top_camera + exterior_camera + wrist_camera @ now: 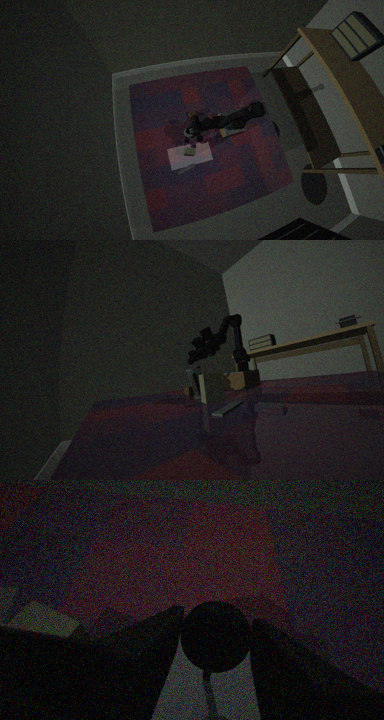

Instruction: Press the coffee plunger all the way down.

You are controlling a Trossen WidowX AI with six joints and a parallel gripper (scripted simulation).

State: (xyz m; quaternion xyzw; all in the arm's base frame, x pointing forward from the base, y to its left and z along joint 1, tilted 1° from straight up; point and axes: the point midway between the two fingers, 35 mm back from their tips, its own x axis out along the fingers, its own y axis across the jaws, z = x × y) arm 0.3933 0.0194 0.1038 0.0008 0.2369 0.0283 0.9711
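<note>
The gripper is shut on the plunger's round black knob, with one finger on each side. A thin plunger rod runs down from the knob. The coffee press stands below the gripper, with a pale body and a dark handle on its right side. It looks tilted a little to the left at its top in the exterior view. A small gap shows between fingertips and lid. In the top view the arm covers most of the press, and the dark image hides the plunger's exact height.
A beige block stands just beside the press, near a flat pale bar and a white sheet. An orange-brown box lies on the other side. A patterned box is near the arm's base.
</note>
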